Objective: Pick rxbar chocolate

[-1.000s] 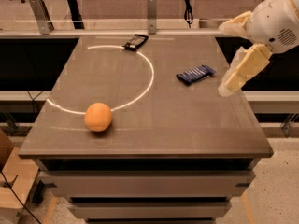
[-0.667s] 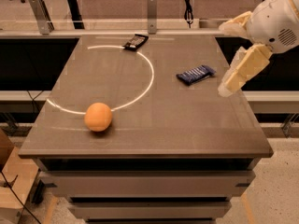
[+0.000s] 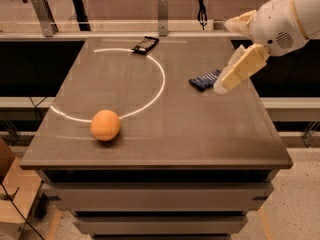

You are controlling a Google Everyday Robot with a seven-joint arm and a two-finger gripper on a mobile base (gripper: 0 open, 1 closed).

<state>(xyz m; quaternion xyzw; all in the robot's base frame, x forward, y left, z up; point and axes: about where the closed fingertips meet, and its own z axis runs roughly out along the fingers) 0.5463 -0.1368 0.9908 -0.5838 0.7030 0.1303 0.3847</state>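
Note:
The rxbar chocolate, a small flat bar in a black wrapper, lies at the far edge of the table, just outside the top of the white circle line. My gripper hangs over the right side of the table, far to the right of the black bar. Its two cream fingers are spread apart with nothing between them. The lower finger covers the right end of a dark blue wrapped bar.
An orange sits at the front left on the white circle line. The grey table has drawers below and a rail with posts behind its far edge.
My gripper has shifted slightly to the left, over the end of the blue bar. The bars and the orange have not moved.

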